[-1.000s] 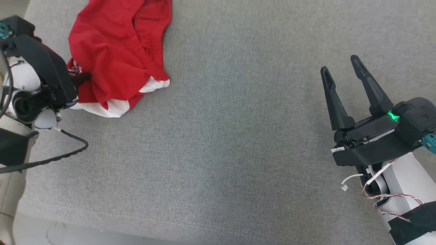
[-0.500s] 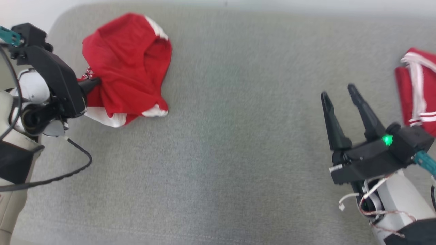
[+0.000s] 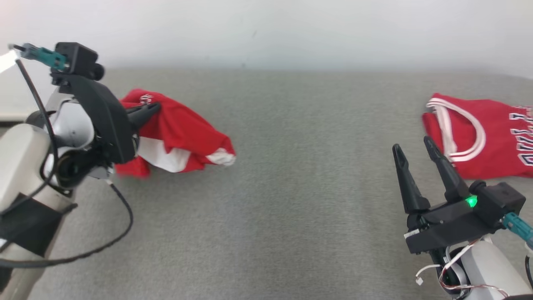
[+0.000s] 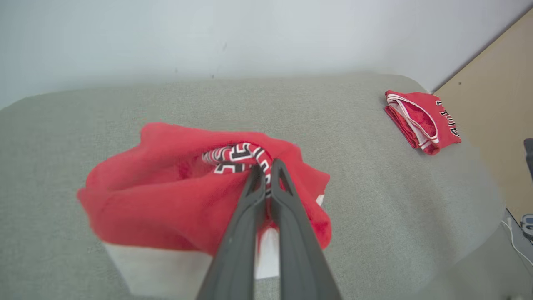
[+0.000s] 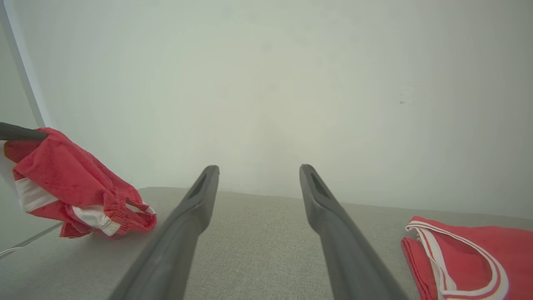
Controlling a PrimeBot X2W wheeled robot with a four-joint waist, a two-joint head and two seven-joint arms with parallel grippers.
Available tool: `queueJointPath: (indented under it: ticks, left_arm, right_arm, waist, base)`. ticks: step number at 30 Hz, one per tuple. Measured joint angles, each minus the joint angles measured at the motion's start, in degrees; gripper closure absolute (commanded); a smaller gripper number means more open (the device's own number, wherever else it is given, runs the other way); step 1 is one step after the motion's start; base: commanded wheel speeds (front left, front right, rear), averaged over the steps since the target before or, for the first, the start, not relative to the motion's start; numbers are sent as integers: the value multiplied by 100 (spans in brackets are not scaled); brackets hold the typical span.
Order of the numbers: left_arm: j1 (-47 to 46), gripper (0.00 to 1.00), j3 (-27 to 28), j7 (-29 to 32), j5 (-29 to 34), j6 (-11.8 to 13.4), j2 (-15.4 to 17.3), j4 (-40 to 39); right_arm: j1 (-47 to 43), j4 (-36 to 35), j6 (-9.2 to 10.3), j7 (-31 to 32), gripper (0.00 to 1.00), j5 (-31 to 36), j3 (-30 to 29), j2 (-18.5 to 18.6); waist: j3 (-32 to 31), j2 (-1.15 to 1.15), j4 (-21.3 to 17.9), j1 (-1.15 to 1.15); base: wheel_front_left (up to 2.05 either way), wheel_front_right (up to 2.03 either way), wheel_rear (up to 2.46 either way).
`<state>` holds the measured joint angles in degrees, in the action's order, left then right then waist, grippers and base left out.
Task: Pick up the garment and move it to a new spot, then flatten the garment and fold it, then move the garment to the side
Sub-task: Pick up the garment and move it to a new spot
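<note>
The garment (image 3: 179,135) is a crumpled red piece with white trim, hanging at the left of the grey surface with its lower end trailing down. My left gripper (image 3: 152,109) is shut on its upper edge, lifting it. In the left wrist view the two fingers press together at the gripper (image 4: 268,166) on a bunch of the garment (image 4: 166,208) with black and white lettering. My right gripper (image 3: 412,148) stands open at the lower right, nothing between its fingers. The right wrist view looks past that gripper (image 5: 258,168) and has the garment (image 5: 70,187) at its left.
A folded red jersey (image 3: 487,139) with white trim lies at the right, just beyond my right gripper; it also appears as the jersey (image 4: 422,121) and the jersey (image 5: 470,258). The grey padded surface (image 3: 291,187) ends at a pale wall behind. A black cable (image 3: 116,225) loops under my left arm.
The head camera has tilted up, bringing the wall and the folded jersey into view. My left gripper has risen with the garment, which now hangs from it instead of lying spread.
</note>
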<state>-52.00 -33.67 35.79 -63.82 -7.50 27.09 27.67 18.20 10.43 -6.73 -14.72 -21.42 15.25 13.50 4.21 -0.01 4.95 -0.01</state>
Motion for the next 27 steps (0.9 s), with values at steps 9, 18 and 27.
queueJointPath:
  ticks: [9, 18, 27]
  left_arm:
    - [385, 100, -371, -456, -69, 0, -30, -1199]
    - [546, 100, -385, -1359, -118, 0, -282, -1802]
    - [2022, 100, -724, -2098, 55, 0, -393, -965]
  right_arm:
    - [-290, -237, -10, 0, 0, 4, -110, 0]
    - [-383, -561, -11, 0, 0, 60, -280, 36]
    - [-566, -691, -16, 0, 0, 82, -370, 43]
  waist:
    - [-304, 0, -486, 0]
    - [-391, 0, -982, 1]
    - [-294, 0, -1384, 1]
  base:
    - [0, 0, 0]
    - [0, 0, 0]
    - [0, 0, 0]
